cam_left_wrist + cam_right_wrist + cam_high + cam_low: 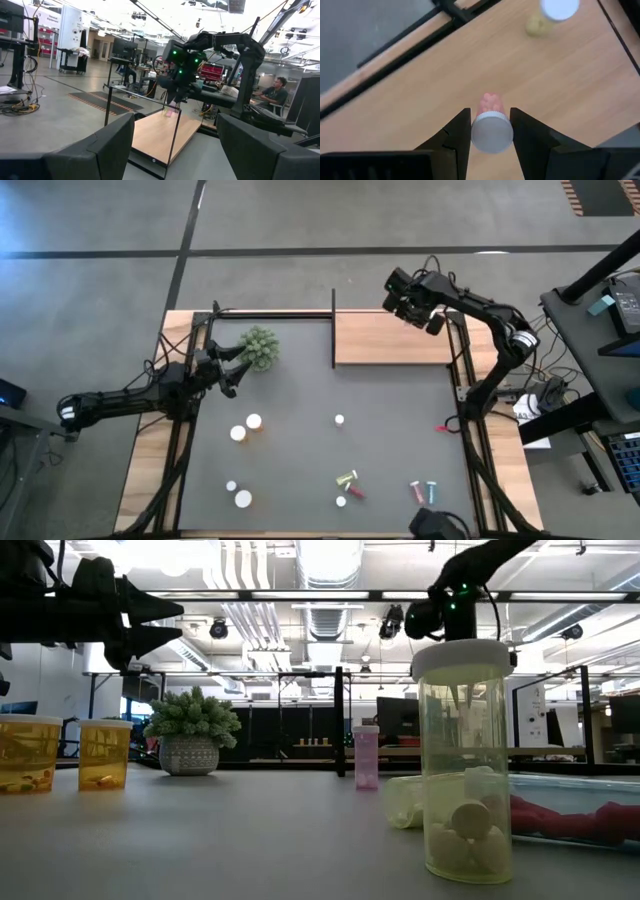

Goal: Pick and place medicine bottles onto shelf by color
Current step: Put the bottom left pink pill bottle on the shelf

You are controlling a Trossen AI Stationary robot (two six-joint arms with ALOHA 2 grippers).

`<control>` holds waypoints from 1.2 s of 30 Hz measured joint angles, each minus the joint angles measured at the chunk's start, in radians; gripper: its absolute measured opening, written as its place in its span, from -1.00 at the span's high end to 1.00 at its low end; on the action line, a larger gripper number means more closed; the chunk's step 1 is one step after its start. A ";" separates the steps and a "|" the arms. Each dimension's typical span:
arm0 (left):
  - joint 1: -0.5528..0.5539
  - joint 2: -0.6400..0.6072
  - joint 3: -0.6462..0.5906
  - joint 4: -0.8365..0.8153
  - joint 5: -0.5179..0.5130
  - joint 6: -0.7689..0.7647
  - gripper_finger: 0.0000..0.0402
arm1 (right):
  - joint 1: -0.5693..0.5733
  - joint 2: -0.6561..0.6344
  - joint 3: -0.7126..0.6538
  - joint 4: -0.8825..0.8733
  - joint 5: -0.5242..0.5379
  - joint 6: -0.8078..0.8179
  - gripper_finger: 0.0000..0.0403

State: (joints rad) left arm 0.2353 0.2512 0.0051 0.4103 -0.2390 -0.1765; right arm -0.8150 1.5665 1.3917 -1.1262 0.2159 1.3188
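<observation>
My right gripper (410, 307) is over the wooden shelf (392, 340) at the table's far right, shut on a pink vial (490, 104) with a white cap. A yellow-green bottle (551, 14) stands on the shelf board (560, 75) beside it. My left gripper (229, 372) is open and empty, raised next to the fuzzy plant ball (260, 346). Two orange bottles (246, 427), a small vial (340, 419) and yellow-green (347, 478), red (356, 493), pink (416, 491) and blue (432, 491) vials rest on the dark tabletop. My right gripper pinches the pink vial by its white cap (476, 131) between its two fingers, one on either side of the cap. The fingers point down from above. The vial stands upright below them over the shelf board; whether its base touches the board I cannot tell.
Thin black rods (333, 328) edge the shelf and the far left corner of the table. In the low view a yellow-green bottle (463, 760) stands close to the near edge, with vials lying beside it (560, 815). Two more white-capped bottles (240, 496) stand near the front left.
</observation>
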 joint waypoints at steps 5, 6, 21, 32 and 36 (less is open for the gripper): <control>0.000 0.000 0.000 0.000 0.000 0.000 -0.33 | -0.038 0.000 -0.023 0.018 -0.003 0.084 0.41; 0.000 0.000 0.000 0.000 0.000 0.000 -0.33 | -0.044 0.000 -0.027 0.023 -0.003 0.104 0.41; 0.000 0.000 0.000 0.000 0.000 0.000 -0.33 | -0.099 0.014 -0.076 0.089 -0.003 0.269 0.41; 0.000 0.000 0.000 0.000 0.000 0.000 -0.33 | -0.109 0.045 -0.074 0.130 0.000 0.288 0.41; 0.000 0.000 0.000 0.000 0.000 0.000 -0.33 | -0.111 0.045 -0.072 0.143 -0.005 0.287 0.41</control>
State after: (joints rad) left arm 0.2355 0.2512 0.0051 0.4103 -0.2390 -0.1768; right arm -0.9262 1.6112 1.3196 -0.9833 0.2111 1.6053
